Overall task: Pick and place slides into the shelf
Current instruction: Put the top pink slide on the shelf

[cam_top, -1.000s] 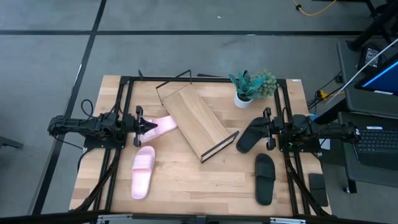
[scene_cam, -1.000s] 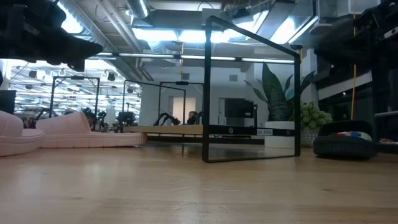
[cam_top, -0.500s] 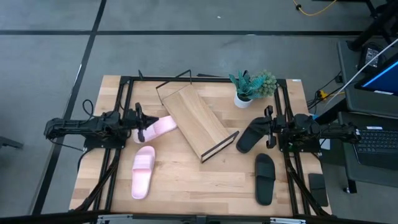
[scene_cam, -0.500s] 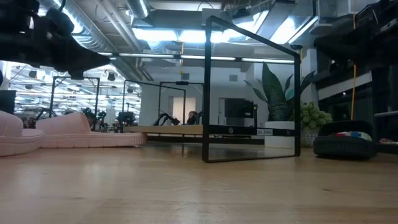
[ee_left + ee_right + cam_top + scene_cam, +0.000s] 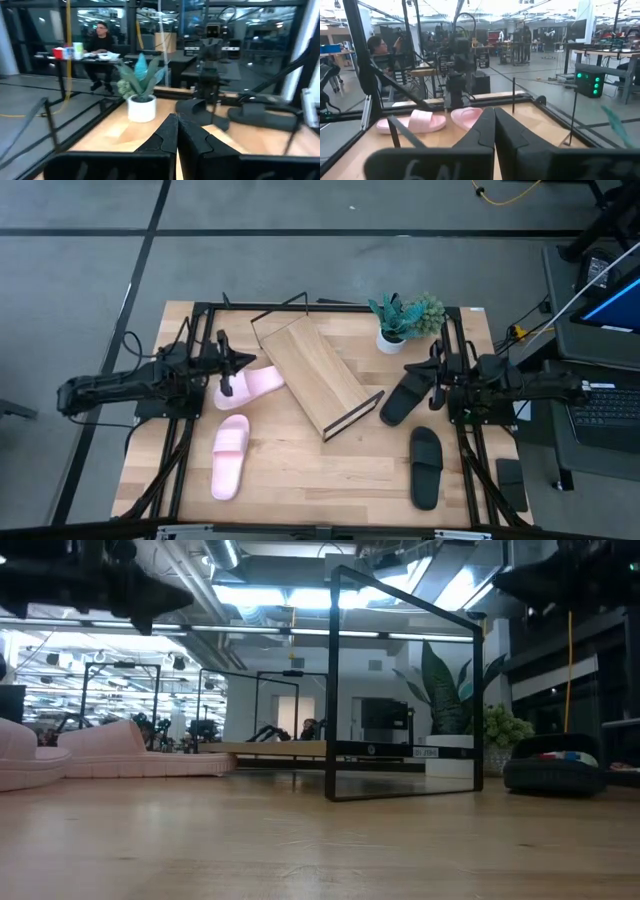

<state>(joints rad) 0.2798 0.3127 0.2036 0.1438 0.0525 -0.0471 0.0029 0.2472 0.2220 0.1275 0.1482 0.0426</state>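
Two pale pink slides lie on the table's left half, one (image 5: 253, 385) beside the shelf and one (image 5: 230, 457) nearer the front. Two black slides lie on the right, one (image 5: 403, 396) by the shelf's right end and one (image 5: 425, 467) nearer the front. The shelf (image 5: 315, 375), a slanted light-wood board on a black wire frame, stands in the middle. My left gripper (image 5: 245, 362) is shut and raised over the far end of the first pink slide, its fingers (image 5: 167, 135) pointing level at the shelf. My right gripper (image 5: 412, 367) is shut above the first black slide, fingers (image 5: 485, 127) level.
A small potted plant (image 5: 400, 322) stands at the far edge, right of the shelf. Black frame rails (image 5: 195, 360) run along both sides of the table. A strip of bare wood (image 5: 330, 470) lies between the pink and black slides. People sit at desks (image 5: 100, 37) beyond the table.
Both arms have risen from the table. The left gripper drew up off the pink slide beside the shelf and shifted toward the far edge, its arm pulling back to the left. The right gripper lifted above the black slide and tipped level. No slide has moved.
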